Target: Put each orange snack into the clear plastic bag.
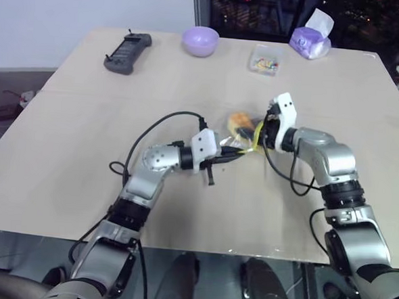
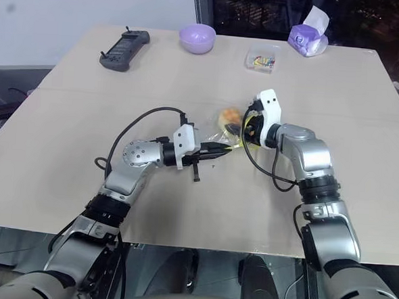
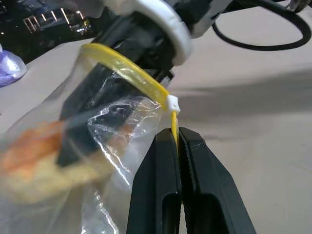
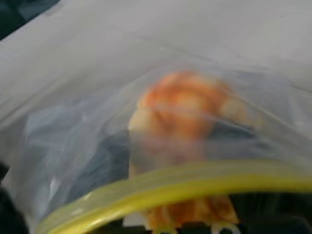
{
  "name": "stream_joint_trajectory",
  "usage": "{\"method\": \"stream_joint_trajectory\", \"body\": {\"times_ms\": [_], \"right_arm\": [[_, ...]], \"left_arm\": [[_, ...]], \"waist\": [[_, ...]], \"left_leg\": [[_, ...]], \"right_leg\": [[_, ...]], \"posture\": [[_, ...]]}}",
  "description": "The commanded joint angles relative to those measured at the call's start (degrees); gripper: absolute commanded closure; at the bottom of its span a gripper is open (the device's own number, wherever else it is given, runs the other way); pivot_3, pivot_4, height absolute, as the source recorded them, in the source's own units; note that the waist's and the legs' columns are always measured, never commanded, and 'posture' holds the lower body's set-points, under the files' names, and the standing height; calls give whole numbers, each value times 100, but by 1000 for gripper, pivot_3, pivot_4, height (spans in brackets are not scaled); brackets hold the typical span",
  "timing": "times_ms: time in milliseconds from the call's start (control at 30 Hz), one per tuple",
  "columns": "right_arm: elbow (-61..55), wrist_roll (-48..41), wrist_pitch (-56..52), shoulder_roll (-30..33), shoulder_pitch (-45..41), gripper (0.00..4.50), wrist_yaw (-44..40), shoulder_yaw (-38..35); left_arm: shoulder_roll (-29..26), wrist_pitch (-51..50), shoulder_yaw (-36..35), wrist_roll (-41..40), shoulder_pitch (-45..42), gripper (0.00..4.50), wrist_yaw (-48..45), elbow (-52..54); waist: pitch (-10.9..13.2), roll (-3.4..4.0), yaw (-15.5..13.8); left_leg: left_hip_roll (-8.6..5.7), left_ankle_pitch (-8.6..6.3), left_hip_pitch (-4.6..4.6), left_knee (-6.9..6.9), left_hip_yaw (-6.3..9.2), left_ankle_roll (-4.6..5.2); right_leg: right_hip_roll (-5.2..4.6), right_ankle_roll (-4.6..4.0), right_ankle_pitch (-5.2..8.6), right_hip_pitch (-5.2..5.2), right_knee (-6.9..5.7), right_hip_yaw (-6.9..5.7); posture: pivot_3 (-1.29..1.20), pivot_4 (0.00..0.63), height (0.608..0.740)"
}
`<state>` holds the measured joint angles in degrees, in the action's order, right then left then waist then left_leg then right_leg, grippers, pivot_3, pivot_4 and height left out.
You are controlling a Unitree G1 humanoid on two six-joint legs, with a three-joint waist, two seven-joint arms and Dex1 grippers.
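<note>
The clear plastic bag (image 1: 228, 139) hangs open just above the middle of the table, its yellow strip (image 3: 127, 72) forming a hoop at the mouth. My left gripper (image 3: 176, 134) is shut on that strip by the white slider. The orange snack (image 4: 180, 112) lies inside the bag, seen through the film. My right gripper (image 1: 247, 129) reaches in through the mouth from the right. Its dark fingers (image 4: 100, 168) stand apart on either side of the snack.
At the table's far edge lie a black handheld controller (image 1: 127, 52), a purple bowl (image 1: 200, 40), a small clear box with colourful bits (image 1: 264, 60) and a purple tissue pack (image 1: 310, 40). Black cables loop beside both wrists.
</note>
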<state>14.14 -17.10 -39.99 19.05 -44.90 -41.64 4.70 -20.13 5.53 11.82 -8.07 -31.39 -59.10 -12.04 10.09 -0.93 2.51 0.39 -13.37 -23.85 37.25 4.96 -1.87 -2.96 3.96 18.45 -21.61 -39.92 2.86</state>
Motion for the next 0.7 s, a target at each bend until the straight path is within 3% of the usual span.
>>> {"method": "stream_joint_trajectory", "body": {"times_ms": [33, 300, 500, 700], "right_arm": [[-571, -309, -87, 296, 97, 1661, -405, -200], [-1159, -667, 269, 1282, 769, 1661, -1481, -361], [-265, 450, 1524, 2208, 1049, 1661, -1520, -58], [658, 1389, 2627, 2294, 843, 1661, -1213, 341]], "left_arm": [[33, 108, -45, -30, -79, 4500, 75, 26], [74, 105, -53, -31, -85, 4500, 167, -23], [96, 103, -29, -54, -88, 4500, 143, -29], [92, 120, -26, -54, -109, 4500, 106, -54]], "waist": [[0, 0, -3], [0, 0, -15], [0, 0, -10], [0, 0, 11]], "left_leg": [[0, 0, 0, 0, 0, 0], [0, -2, 0, 0, 1, 2], [-1, -2, 1, 4, -4, 3], [2, -1, 3, 3, -7, 2]], "right_leg": [[0, 0, 0, 0, 0, 0], [0, 0, 0, 2, 3, -1], [-2, 0, 0, 3, 2, 2], [0, 0, 0, 2, 2, 5]], "posture": [[0, 150, 740], [0, 150, 740], [0, 150, 740], [0, 150, 740]]}}
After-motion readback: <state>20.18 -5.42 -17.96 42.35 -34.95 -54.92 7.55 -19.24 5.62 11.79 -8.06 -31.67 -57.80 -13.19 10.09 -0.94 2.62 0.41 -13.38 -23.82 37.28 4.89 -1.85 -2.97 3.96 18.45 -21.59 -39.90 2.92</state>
